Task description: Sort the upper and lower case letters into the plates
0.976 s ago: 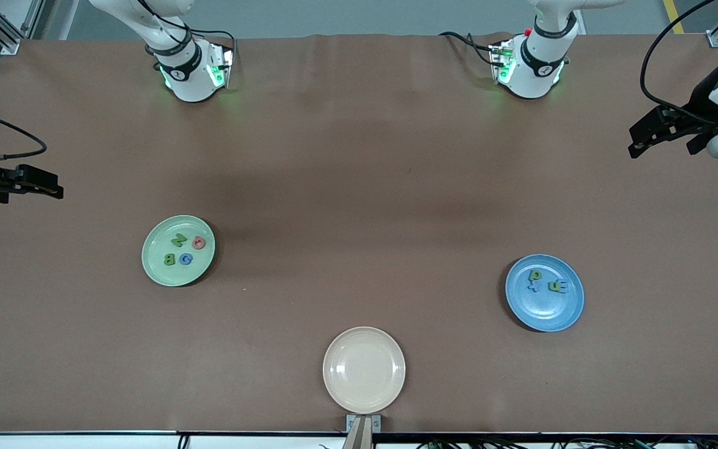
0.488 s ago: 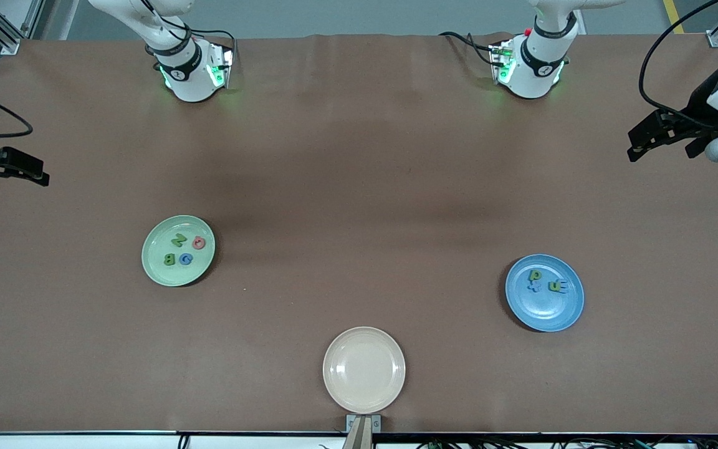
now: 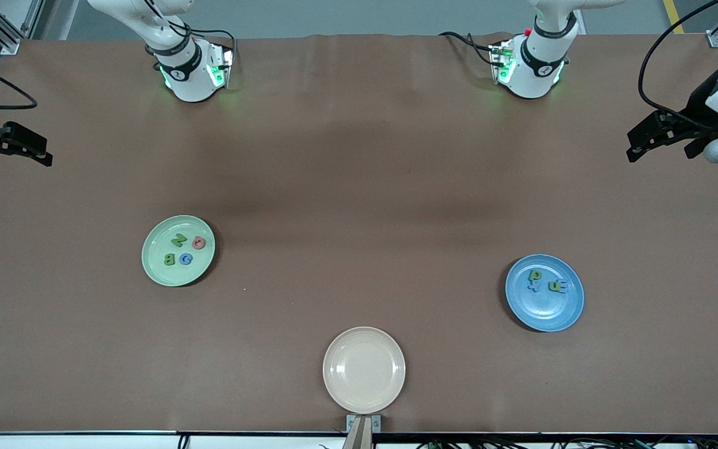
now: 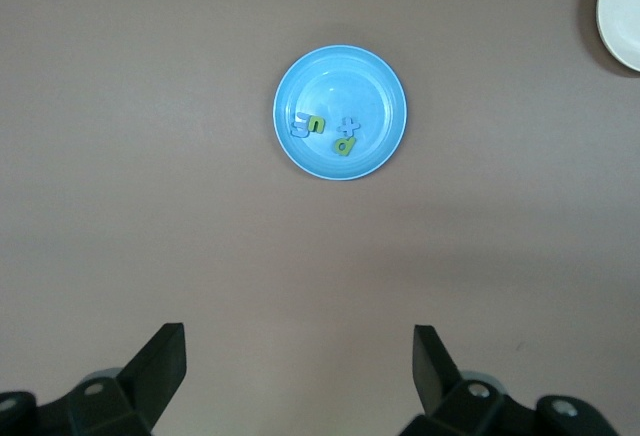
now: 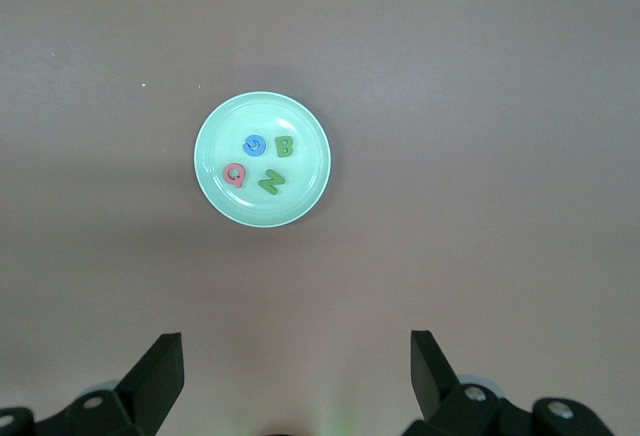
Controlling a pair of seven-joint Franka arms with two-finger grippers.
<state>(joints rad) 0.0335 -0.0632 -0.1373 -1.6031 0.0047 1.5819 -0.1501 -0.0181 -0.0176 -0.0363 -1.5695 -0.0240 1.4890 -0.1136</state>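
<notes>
Front view: mint plate (image 3: pixel 177 250) toward my right arm's end holds green N (image 3: pixel 179 239), green B (image 3: pixel 169 259), blue G (image 3: pixel 186 259), pinkish-red Q (image 3: pixel 199 242). Blue plate (image 3: pixel 545 292) toward my left arm's end holds green p (image 3: pixel 535 274), green n (image 3: pixel 554 287), plus blue pieces I can't read. Beige plate (image 3: pixel 364 370) sits nearest the camera. My left gripper (image 3: pixel 652 135) and right gripper (image 3: pixel 19 146) hang over the table ends.

Left wrist: fingers (image 4: pixel 160 361) spread wide, holding nothing — blue plate (image 4: pixel 340 112) ahead.

Right wrist: fingers (image 5: pixel 158 366) spread, holding nothing — mint plate (image 5: pixel 262 160) with G, B, Q, N.
</notes>
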